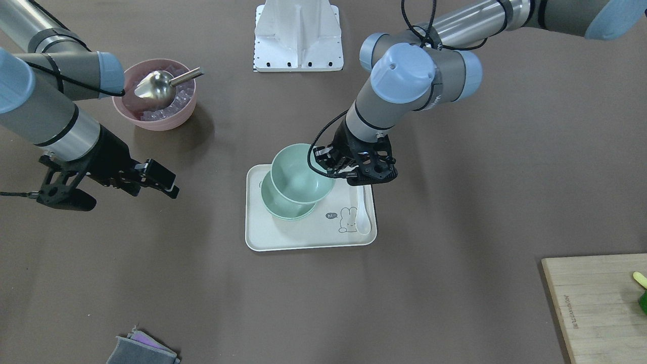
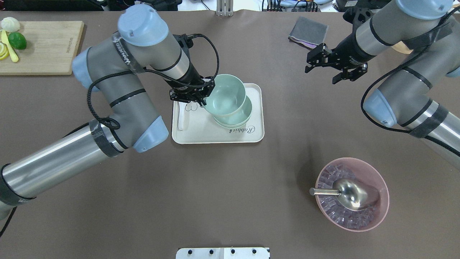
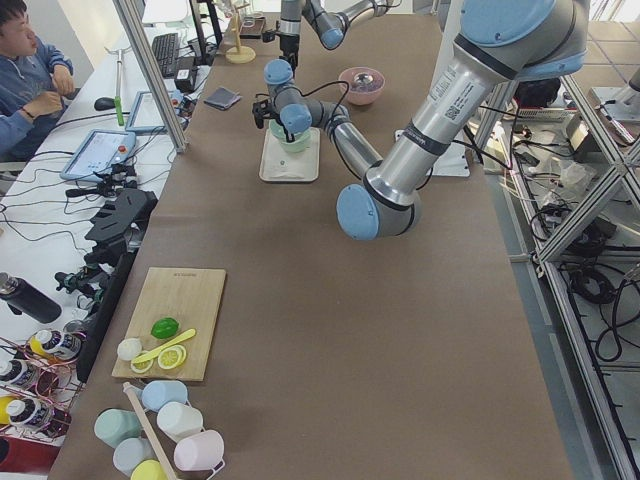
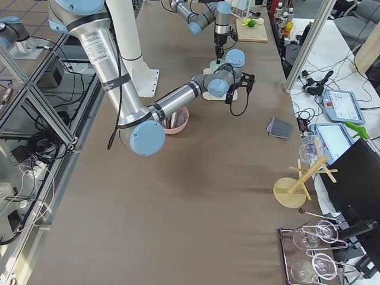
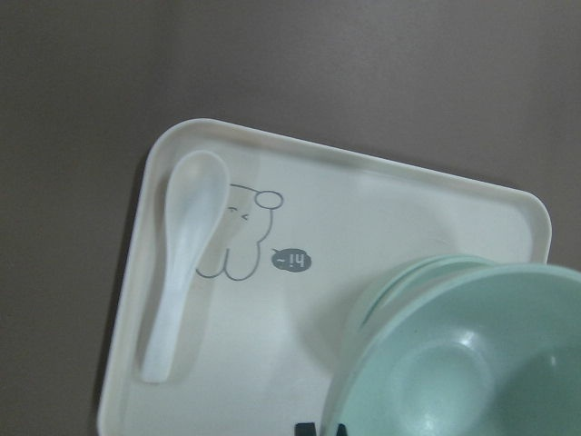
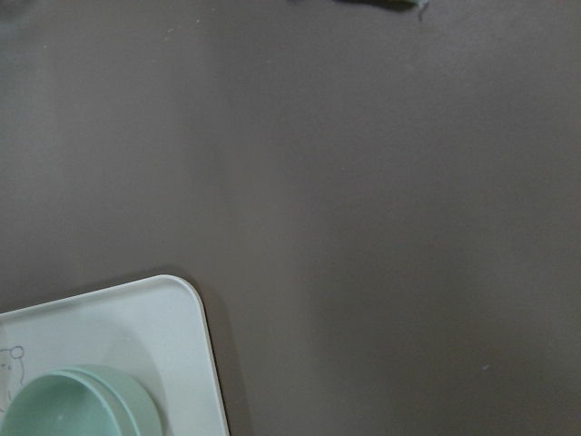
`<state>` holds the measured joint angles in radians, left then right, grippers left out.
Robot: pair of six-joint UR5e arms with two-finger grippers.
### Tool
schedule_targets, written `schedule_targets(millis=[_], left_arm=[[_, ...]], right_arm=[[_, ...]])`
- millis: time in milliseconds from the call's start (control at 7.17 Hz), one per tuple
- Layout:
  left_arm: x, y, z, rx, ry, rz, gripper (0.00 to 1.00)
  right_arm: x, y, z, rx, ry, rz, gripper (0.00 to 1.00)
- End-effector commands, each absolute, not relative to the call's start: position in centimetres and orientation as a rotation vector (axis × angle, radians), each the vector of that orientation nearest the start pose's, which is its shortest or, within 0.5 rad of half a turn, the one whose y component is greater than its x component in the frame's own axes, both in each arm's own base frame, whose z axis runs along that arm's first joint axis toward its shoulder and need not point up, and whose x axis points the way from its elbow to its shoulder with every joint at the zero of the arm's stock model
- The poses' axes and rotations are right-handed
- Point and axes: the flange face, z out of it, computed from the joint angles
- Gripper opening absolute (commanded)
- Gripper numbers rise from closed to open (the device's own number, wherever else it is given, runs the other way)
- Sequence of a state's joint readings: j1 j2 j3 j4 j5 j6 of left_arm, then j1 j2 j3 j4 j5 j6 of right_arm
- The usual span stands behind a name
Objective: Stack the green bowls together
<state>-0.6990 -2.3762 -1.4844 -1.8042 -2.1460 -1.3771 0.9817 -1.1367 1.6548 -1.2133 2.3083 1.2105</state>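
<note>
My left gripper [image 2: 202, 95] is shut on the near rim of a pale green bowl [image 2: 226, 94]. It holds the bowl tilted over a nested stack of two green bowls [image 2: 238, 121] on the cream tray [image 2: 201, 135], offset from the stack. I cannot tell whether they touch. The front view shows the left gripper [image 1: 323, 163], the held bowl [image 1: 301, 174] and the stack [image 1: 283, 211]. The left wrist view shows the held bowl [image 5: 463, 363] above the stack's rims [image 5: 390, 286]. My right gripper [image 2: 323, 71] is open and empty above bare table, far from the tray; it also shows in the front view [image 1: 164, 183].
A white spoon [image 2: 181, 117] lies on the tray's left side. A pink bowl [image 2: 373, 216] with ice and a metal scoop [image 2: 350, 194] stands near right. A wooden board [image 2: 43, 46] with fruit is far left, a grey cloth [image 2: 308, 33] far right.
</note>
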Motion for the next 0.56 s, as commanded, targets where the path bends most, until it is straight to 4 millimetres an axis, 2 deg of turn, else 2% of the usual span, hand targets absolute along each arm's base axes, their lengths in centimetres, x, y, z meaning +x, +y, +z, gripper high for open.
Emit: schedule_targets(millis=[0, 140, 279, 419], left_arm=[[52.9, -51.9, 15.3, -0.072, 1.059, -0.177, 0.00], [53.2, -51.8, 15.3, -0.048, 1.074, -0.172, 0.12], [53.3, -52.6, 16.2, 0.013, 1.098, -0.181, 0.79], [53.2, -53.3, 16.6, 0.029, 1.110, -0.182, 0.98]], right_arm=[[-28.8, -57.2, 33.4, -0.016, -1.076, 0.232, 1.00], [-28.8, -57.1, 33.8, -0.019, -1.072, 0.236, 1.00], [-28.8, -57.1, 33.6, -0.016, -1.073, 0.230, 1.00], [-28.6, -57.1, 33.7, -0.014, -1.073, 0.233, 1.00]])
